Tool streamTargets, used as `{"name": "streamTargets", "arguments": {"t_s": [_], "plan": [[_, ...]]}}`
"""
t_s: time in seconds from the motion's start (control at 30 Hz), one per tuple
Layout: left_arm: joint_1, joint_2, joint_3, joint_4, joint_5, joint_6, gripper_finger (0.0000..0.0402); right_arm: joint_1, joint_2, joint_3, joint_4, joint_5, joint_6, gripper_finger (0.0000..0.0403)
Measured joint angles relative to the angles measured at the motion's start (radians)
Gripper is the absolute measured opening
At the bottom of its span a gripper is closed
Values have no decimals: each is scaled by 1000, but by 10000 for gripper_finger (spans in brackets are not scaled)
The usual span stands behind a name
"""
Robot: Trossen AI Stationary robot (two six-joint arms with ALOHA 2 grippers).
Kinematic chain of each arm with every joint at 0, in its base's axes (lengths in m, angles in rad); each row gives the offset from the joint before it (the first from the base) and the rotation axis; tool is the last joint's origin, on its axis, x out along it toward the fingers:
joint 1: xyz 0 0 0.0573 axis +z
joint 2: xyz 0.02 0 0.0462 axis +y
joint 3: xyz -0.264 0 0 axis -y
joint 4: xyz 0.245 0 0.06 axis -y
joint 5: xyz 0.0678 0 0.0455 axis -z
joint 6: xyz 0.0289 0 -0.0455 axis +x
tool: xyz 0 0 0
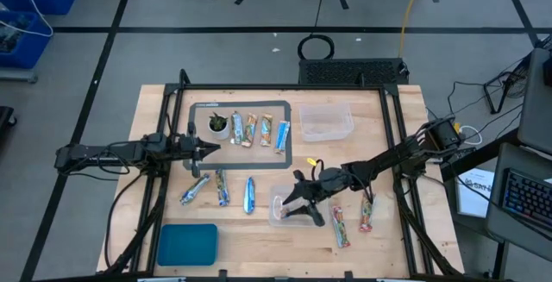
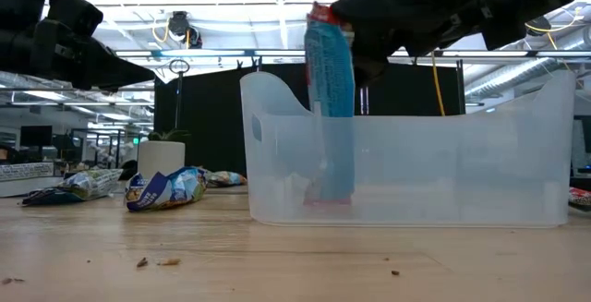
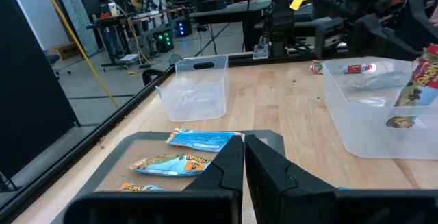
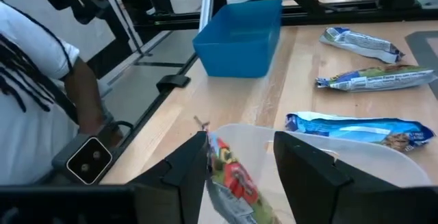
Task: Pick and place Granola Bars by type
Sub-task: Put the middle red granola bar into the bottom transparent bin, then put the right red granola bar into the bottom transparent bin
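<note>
A red-and-green granola bar [image 4: 229, 172] stands on end in a clear container [image 2: 416, 173] near the table's front middle. My right gripper [image 4: 239, 145] hovers open over the container, its fingers on either side of the bar's upper end. Several bars [image 1: 257, 130] lie on a grey mat [image 1: 285, 163] beside a white cup [image 1: 218, 125]. Three blue-silver bars [image 1: 222, 187] lie in front of the mat, and two reddish bars [image 1: 354, 220] lie right of the container. My left gripper [image 1: 207, 150] waits shut at the mat's left edge. My right gripper comes slanting down from the table's right. The bar's upper end [image 4: 217, 148] lies against the inner side of one finger [image 4: 188, 169], while the other finger [image 4: 308, 169] stands apart from it. The bar stands upright with its lower end [image 2: 328, 196] on the container's floor.
A second clear container [image 1: 325, 122] stands at the far right of the mat. A blue bin [image 1: 187, 243] sits at the near left corner. A person's arm [image 4: 85, 125] in a white sleeve shows beside the table's near edge.
</note>
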Motion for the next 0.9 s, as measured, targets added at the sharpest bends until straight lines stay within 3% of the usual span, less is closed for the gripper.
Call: {"name": "streamTargets", "arguments": {"t_s": [0.13,0.43,0.8,0.9], "plan": [[0,0,0,0,0,0,24,0,0,0,-1,28,0,160],[0,0,0,0,0,0,24,0,0,0,-112,231,37,160],[0,0,0,0,0,0,24,40,0,0,-109,230,28,160],[0,0,0,0,0,0,24,42,0,0,-116,178,52,160]]}}
